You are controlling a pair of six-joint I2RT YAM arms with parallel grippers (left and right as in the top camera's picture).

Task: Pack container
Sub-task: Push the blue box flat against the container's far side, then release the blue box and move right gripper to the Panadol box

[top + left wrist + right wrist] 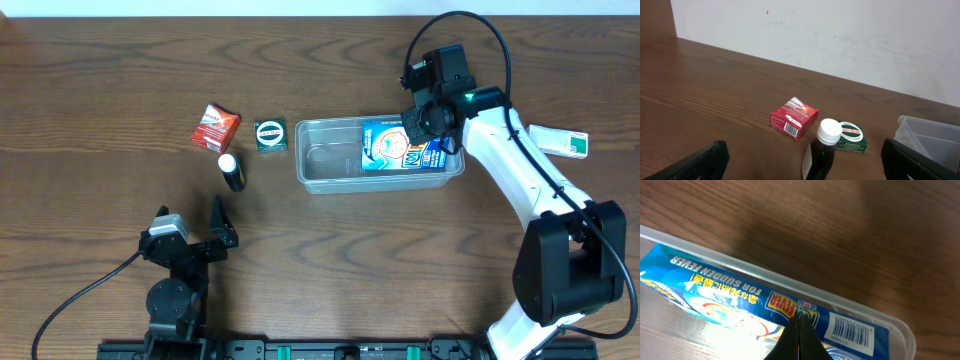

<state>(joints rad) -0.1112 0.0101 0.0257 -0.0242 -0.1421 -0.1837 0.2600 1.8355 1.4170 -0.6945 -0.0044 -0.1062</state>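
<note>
Container (322, 160) stands centre-right on the table, a blue fever-patch box (395, 150) lying in its right half. Right gripper (800, 325) is over that box, jaws closed together. Left gripper (190, 216) is spread wide, facing the white-capped bottle (822, 150), red packet (793, 117) and green box (850, 137). Judgement: one item is packed, and the next move is to press the blue box down flat with the closed right gripper.

Overhead plus two wrist cameras.
The overhead looks straight down on the whole table (100, 80). The left wrist view sits low, facing level toward a white wall (840, 40), with the red box (793, 117), bottle (826, 147) and container (922, 134) ahead of its jaws. The right wrist view looks steeply down, close, on that container's blue packet (715, 295).
</note>
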